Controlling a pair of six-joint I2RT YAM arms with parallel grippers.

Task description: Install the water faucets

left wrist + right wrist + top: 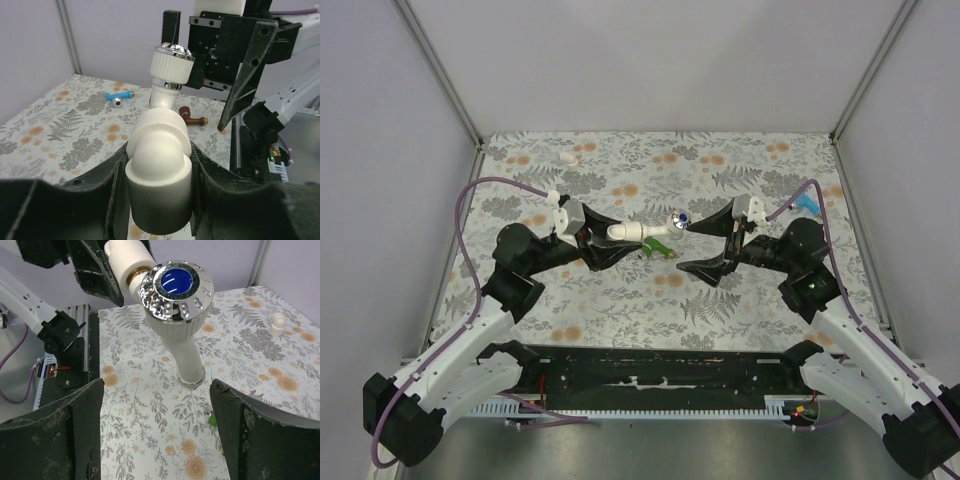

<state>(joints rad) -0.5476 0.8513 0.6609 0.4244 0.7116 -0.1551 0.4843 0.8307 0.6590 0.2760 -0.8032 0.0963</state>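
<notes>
**Left claw** (157, 192) is closed on a white elbow (159, 150). The white faucet (182, 347) projects from the elbow's far end, beyond the fingertips, and both are held above the tabletop (750, 300). A brass-coloured band shows at the joint in the right wrist view, so the faucet is probably only partly screwed in; how far cannot be told.

**Right claw** (156, 387) is spread wide and holds nothing. The faucet's chrome-capped knob (176, 285) lies just ahead of it, roughly in line with the gap between its fingers. As far as can be seen, it touches neither.

**Other faucets.** A green faucet (660, 249) lies on the tabletop below the gap between the two claws. A blue faucet (119, 96) and a brown faucet (191, 116) lie beyond the left claw, well apart from it.

**Likely step.** The right claw closes on the faucet to turn it into the elbow.

**Hazards.**
- (a) A grip on the ribbed knob rather than the body would probably spin the valve handle and leave the thread unturned.
- (b) If the claw closes off-centre, one finger meets first. That pushes the faucet sideways and levers the elbow round in the left claw, whose pads bear on a smooth, curved surface.
- (c) Turning with the axes misaligned may cross the thread.
- (d) A loosened hold would drop the assembly onto the green faucet.
</notes>
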